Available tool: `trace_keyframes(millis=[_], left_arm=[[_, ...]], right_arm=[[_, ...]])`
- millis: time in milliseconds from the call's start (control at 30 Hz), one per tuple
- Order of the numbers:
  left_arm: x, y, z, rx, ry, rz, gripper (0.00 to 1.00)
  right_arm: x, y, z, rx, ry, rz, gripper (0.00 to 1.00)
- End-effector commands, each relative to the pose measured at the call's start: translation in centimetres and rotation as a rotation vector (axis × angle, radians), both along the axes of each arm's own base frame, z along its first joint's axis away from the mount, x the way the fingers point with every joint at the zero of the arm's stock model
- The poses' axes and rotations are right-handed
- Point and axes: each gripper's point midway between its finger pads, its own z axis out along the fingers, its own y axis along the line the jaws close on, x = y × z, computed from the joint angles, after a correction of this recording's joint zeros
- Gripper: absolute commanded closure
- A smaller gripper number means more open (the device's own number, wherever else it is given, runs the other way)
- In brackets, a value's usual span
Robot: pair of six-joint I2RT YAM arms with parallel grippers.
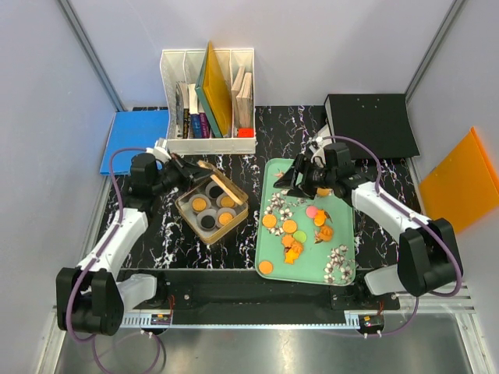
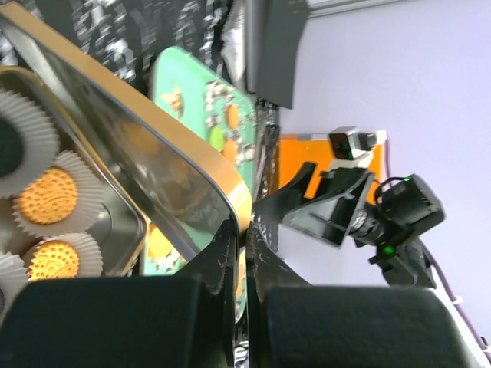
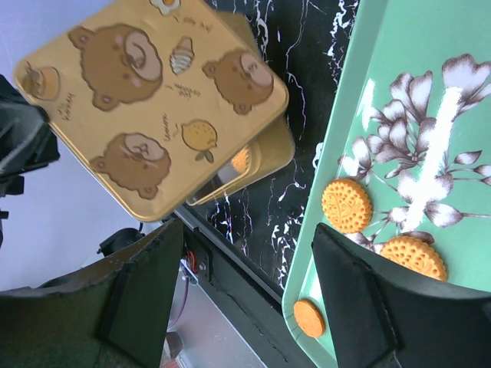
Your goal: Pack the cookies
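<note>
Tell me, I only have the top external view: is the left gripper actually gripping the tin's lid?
Observer: Yes; the left wrist view shows the left gripper shut on the lid at its rim.
Operator: What's printed on it?
Observer: The right wrist view shows brown bears, an ice cream and a lemon on yellow.
Operator: Is the right gripper carrying anything?
Observer: No; the right gripper is open and empty, with cookies lying loose on the tray.
</note>
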Motion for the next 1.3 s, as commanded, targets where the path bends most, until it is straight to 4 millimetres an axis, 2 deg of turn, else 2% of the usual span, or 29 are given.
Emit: trace_keyframes(millis=[0, 167, 200, 267, 400, 533, 567, 633, 667, 733, 767, 833, 867, 900, 967, 1033, 1067, 1133, 1167, 1233, 1267], left_arm=[[-1.4, 1.0, -1.2, 0.007, 0.011, 0.014, 1.00], [-2.2, 2.0, -3.1, 0.027, 0.049, 0.041, 1.00], [-2.6, 2.5, -4.4, 0.041, 0.087, 0.057, 1.00], [-2.8, 2.7, -5.3, 0.044, 0.105, 0.062, 1.00], [-2.7, 2.7, -5.5, 0.031, 0.113, 0.055, 1.00], [-1.2, 2.5, -3.2, -0.006, 0.048, 0.058, 1.00], [-0.4, 2.4, -1.5, -0.019, -0.007, 0.059, 1.00], [0.7, 2.3, 0.0, -0.056, -0.023, 0.064, 1.00], [1.6, 2.3, 2.0, -0.069, -0.080, 0.069, 1.00], [2.6, 2.1, 3.1, -0.102, -0.087, 0.068, 1.00], [3.4, 2.0, 5.1, -0.115, -0.144, 0.063, 1.00], [4.3, 1.8, 6.3, -0.142, -0.154, 0.060, 1.00], [4.8, 1.8, 8.0, -0.154, -0.202, 0.055, 1.00], [5.1, 1.6, 8.5, -0.173, -0.199, 0.052, 1.00], [5.6, 1.4, 10.8, -0.192, -0.256, 0.043, 1.00], [6.0, 1.1, 11.7, -0.213, -0.264, 0.035, 1.00], [6.0, 0.7, 13.1, -0.225, -0.303, 0.017, 1.00], [5.9, 0.2, 14.2, -0.258, -0.318, -0.004, 1.00], [5.5, -0.4, 15.4, -0.270, -0.352, -0.035, 1.00], [5.2, -1.0, 16.3, -0.288, -0.370, -0.069, 1.00], [4.6, -1.5, 16.8, -0.290, -0.384, -0.098, 1.00]], right_arm=[[1.5, 0.8, 1.5, 0.037, -0.036, 0.018, 0.24], [2.8, 1.5, 0.9, 0.045, -0.011, 0.017, 0.24], [3.3, 1.7, 0.7, 0.046, -0.011, 0.019, 0.24], [3.9, 2.0, 0.7, 0.049, -0.011, 0.022, 0.24], [4.7, 2.8, 0.9, 0.073, -0.006, 0.042, 0.23], [5.2, 4.2, 1.4, 0.135, 0.016, 0.090, 0.23], [5.5, 4.2, 1.8, 0.145, 0.006, 0.090, 0.23], [5.7, 4.4, 2.6, 0.157, -0.006, 0.097, 0.22], [5.8, 4.5, 2.9, 0.162, -0.010, 0.099, 0.22], [5.8, 4.6, 3.8, 0.174, -0.022, 0.104, 0.22], [5.9, 4.6, 4.2, 0.180, -0.031, 0.104, 0.22], [5.9, 4.7, 5.0, 0.190, -0.042, 0.108, 0.22], [5.9, 4.7, 5.2, 0.193, -0.045, 0.109, 0.22], [5.7, 4.8, 5.8, 0.200, -0.054, 0.112, 0.22], [5.7, 4.8, 6.6, 0.211, -0.068, 0.116, 0.22], [5.5, 4.8, 7.4, 0.217, -0.081, 0.117, 0.21], [5.5, 4.7, 7.5, 0.220, -0.081, 0.116, 0.21], [5.1, 4.6, 7.6, 0.248, -0.038, 0.113, 0.21], [5.5, 4.8, 8.9, 0.288, -0.093, 0.121, 0.20], [5.5, 4.3, 9.2, 0.359, -0.040, 0.100, 0.20], [6.0, 4.3, 10.5, 0.410, -0.095, 0.105, 0.20]])
